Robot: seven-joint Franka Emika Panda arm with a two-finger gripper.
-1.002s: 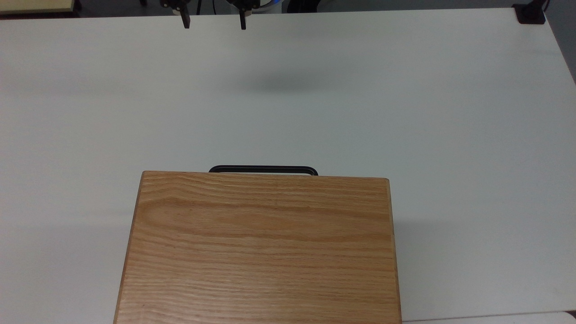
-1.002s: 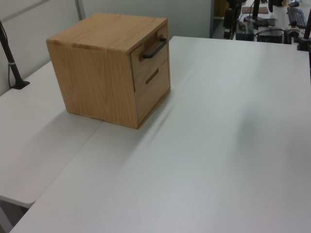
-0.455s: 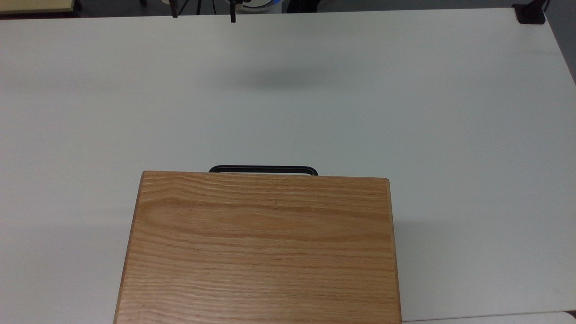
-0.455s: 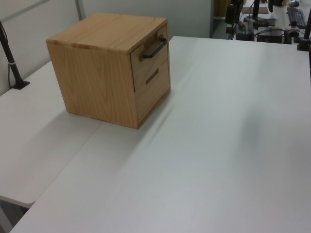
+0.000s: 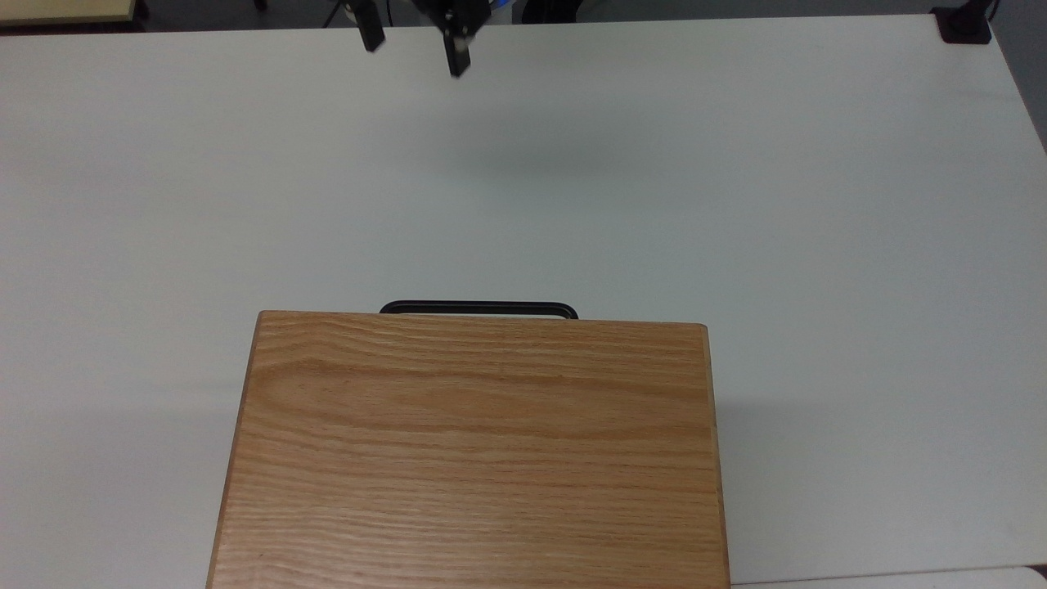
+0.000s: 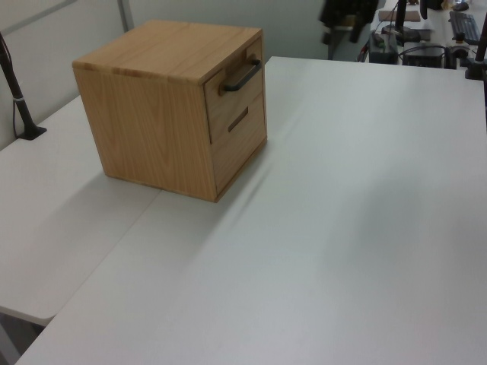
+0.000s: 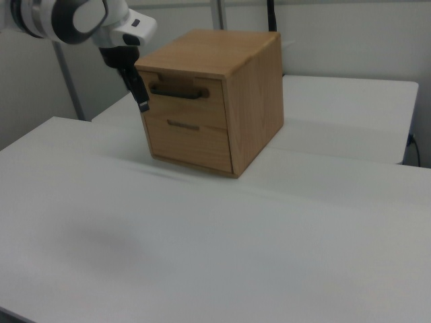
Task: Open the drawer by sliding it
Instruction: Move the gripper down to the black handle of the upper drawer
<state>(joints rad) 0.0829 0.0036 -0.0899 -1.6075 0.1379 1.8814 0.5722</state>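
Note:
The drawer (image 6: pixel 234 93) is the upper front panel of an oak cabinet (image 5: pixel 474 442) and sits flush, shut. Its long black bar handle (image 5: pixel 478 308) pokes out past the cabinet's top edge in the top view, and the handle (image 7: pixel 176 92) runs across the panel in the right view. My gripper (image 5: pixel 415 47) hangs open over the far table edge, well away from the handle, with nothing between its fingers. In the right view the gripper (image 7: pixel 141 102) points downward in front of the handle's left end. In the left view the gripper (image 6: pixel 346 15) is a dark shape at the top.
A second drawer with a small recessed pull (image 7: pixel 183 125) sits below the first. The white table (image 5: pixel 736 204) spreads wide between gripper and cabinet. A black clamp (image 5: pixel 965 24) sits at the top view's far right corner, and a black post (image 6: pixel 17 91) stands at the left view's left.
The gripper has come further into the top view, shifting right and toward the cabinet, its fingers looking larger. The drawer and cabinet have not moved.

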